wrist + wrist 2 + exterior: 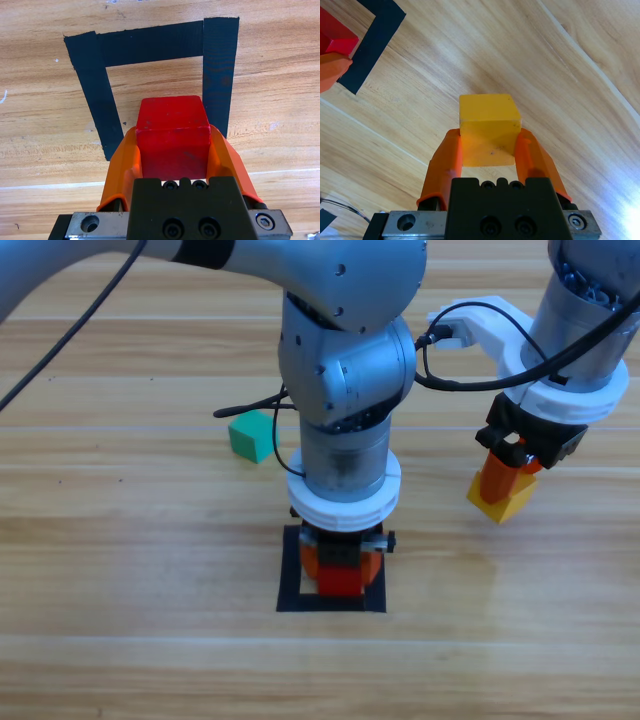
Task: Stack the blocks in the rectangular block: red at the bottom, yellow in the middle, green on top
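My left gripper [341, 575] [172, 145] is shut on the red cube [341, 580] [172, 132] and holds it over the black tape frame [290, 585] [150, 42], inside its outline. To the right, my right gripper [505, 485] [489, 142] is shut on the yellow cube [503, 498] [489, 122], above bare wood well clear of the frame. The teal-green cube [252, 435] rests on the table to the left of the left arm, behind the frame. In the right wrist view the red cube [337, 35] and a corner of the frame [372, 42] show at top left.
The left arm's grey body [345, 370] rises over the frame and hides its far side. Black cables [250, 410] trail across the table near the green cube. The wooden table [120, 540] stretches bare to the left and front.
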`<state>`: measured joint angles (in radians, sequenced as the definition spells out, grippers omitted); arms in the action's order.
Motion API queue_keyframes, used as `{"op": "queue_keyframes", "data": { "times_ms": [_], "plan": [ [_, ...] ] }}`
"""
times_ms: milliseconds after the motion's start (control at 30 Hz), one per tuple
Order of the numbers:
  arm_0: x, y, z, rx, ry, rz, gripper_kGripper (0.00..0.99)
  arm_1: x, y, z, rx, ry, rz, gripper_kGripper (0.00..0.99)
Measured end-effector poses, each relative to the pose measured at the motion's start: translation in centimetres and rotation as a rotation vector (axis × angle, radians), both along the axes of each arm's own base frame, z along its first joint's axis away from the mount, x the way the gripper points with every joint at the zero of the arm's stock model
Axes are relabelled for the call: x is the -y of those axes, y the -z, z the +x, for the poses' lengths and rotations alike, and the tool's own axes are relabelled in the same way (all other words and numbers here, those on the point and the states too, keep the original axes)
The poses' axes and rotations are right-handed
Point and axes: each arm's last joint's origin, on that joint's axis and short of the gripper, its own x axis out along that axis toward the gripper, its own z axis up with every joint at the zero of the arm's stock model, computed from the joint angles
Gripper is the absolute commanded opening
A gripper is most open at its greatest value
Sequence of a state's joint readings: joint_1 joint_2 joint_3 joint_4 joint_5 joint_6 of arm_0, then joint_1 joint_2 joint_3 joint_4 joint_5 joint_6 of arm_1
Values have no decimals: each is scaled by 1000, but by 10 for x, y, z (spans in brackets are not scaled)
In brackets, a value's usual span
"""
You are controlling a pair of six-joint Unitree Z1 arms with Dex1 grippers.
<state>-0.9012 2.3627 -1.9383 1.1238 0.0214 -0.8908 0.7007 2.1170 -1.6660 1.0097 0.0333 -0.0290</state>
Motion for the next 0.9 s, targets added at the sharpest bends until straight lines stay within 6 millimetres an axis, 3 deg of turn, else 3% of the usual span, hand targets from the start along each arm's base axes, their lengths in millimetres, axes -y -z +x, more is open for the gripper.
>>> {"op": "queue_keyframes", "data": {
  "times_ms": [267, 333, 367, 467, 500, 900],
  "plan": [
    [0, 0, 0, 3, 0, 2, 14, 0, 1, 0, -2, 0, -2, 0],
    [0, 0, 0, 3, 0, 2, 143, 0, 1, 0, -2, 0, -2, 0],
    [0, 0, 0, 3, -1, 2, 247, 0, 1, 0, -2, 0, -2, 0],
    [0, 0, 0, 4, -12, 1, 950, 0, 1, 0, -2, -3, -2, 0],
    [0, 0, 0, 4, -17, -1, 989, 0, 1, 0, -2, -3, -2, 0],
    [1, -2, 1, 11, -29, -4, 990, 0, 1, -1, -3, -3, -3, 0]
  ]
}}
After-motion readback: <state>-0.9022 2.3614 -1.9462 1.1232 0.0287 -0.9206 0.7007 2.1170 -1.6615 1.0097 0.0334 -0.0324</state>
